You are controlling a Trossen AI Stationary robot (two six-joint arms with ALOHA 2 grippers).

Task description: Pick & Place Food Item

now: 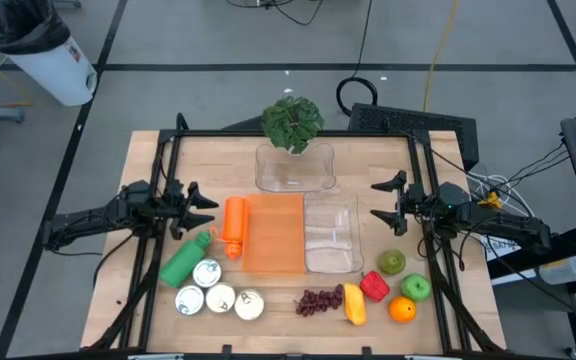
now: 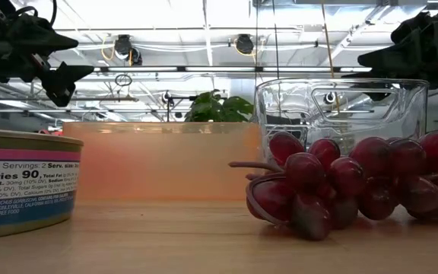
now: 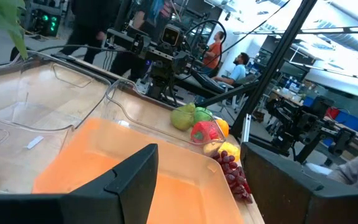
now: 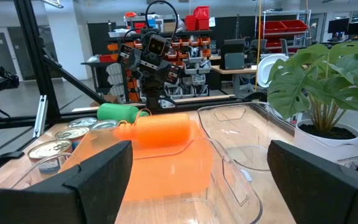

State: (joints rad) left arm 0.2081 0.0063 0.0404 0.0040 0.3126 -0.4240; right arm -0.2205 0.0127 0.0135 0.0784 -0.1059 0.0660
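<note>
While both arms hang above the table's side edges, neither holds anything. The left gripper (image 1: 200, 205) stands with its fingers spread and empty, just beside the orange bottle (image 1: 233, 226) and above the green bottle (image 1: 185, 260). The right gripper (image 1: 390, 203) stands spread wide and empty as well, near the right rim of the clear tray (image 1: 332, 236), with bare wood between them.

Between the grippers, in the middle of the table (image 1: 148, 170), lies the orange tray (image 1: 274, 232), touching the clear tray on its right. A second clear tub (image 1: 295, 168) sits behind them, and the plant (image 1: 292, 122) stands at the far edge against that tub.

The food lies in the front right corner: a pear (image 1: 392, 262), a green apple (image 1: 415, 288), a red pepper (image 1: 374, 287), an orange (image 1: 401, 310), a yellow piece (image 1: 354, 305) and the grapes (image 1: 319, 300), all close together and close to the table's front edge. The grapes lie just in front of the clear tray. Four cans (image 1: 220, 295) stand in the front left, beside the green bottle.

Open wood shows along the far left and far right sides, and in a strip beside the right gripper.
</note>
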